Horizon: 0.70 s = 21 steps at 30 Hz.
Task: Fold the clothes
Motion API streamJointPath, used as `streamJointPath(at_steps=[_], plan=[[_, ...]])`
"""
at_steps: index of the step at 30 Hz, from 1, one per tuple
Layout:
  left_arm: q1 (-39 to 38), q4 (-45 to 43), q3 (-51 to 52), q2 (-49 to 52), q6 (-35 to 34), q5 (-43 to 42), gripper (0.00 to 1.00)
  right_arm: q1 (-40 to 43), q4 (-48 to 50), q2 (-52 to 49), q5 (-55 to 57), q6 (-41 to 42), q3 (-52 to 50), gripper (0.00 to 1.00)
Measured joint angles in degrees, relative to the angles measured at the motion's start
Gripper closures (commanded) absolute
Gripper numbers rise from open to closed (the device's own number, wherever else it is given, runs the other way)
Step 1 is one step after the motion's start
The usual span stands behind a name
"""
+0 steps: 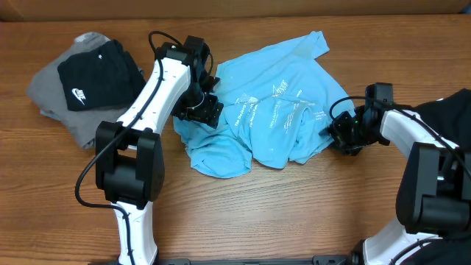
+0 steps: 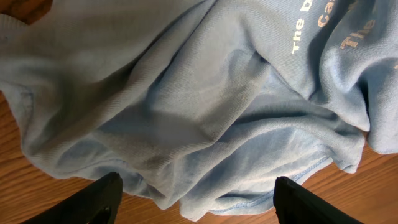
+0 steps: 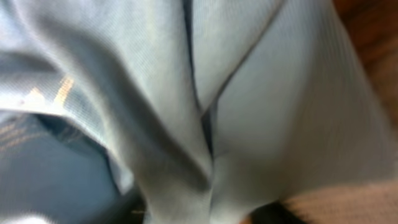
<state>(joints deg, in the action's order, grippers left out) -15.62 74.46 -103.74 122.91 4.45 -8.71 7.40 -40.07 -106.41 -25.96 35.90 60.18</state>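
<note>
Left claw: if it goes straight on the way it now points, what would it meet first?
Most likely the light blue T-shirt. In the left wrist view its crumpled folds fill the space ahead of the open left claw; how near the cloth lies is unclear.

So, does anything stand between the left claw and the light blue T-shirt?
Nothing visible does. The left claw is open right over the crumpled edge of the light blue T-shirt. The grey and black Nike pieces lie apart, on the arm's far side.

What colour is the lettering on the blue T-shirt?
White lettering on the light blue T-shirt; clearest in the left wrist view.
</note>
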Motion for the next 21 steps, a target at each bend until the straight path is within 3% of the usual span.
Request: streamJointPath(at_steps=[3, 7, 12, 16, 17, 20, 21], plan=[[0.00, -0.11, 0.00, 0.00, 0.00, -0.02, 0.19, 0.11, -2.78, -0.50, -0.15, -1.29, 0.11, 0.96], [0.00, -0.28, 0.00, 0.00, 0.00, -0.02, 0.18, 1.18, -17.62, -0.52, 1.95, -5.29, 6.88, 0.96], [0.00, -1.73, 0.00, 0.00, 0.00, -0.02, 0.18, 2.73, -36.94, -0.46, 12.48, -9.75, 27.10, 0.96], [0.00, -2.80, 0.00, 0.00, 0.00, -0.04, 0.18, 2.80, -40.65, 0.26, 18.64, -12.39, 40.98, 0.96], [0.00, -2.99, 0.00, 0.00, 0.00, -0.04, 0.18, 2.80, -39.52, 0.57, 19.02, -12.74, 43.01, 0.81], [0.00, -3.15, 0.00, 0.00, 0.00, -0.02, 0.18, 2.71, -31.36, 1.46, 17.62, -13.70, 46.14, 0.07], [0.00, -3.15, 0.00, 0.00, 0.00, -0.02, 0.18, 2.69, -30.67, 1.46, 17.35, -13.88, 46.34, 0.00]])
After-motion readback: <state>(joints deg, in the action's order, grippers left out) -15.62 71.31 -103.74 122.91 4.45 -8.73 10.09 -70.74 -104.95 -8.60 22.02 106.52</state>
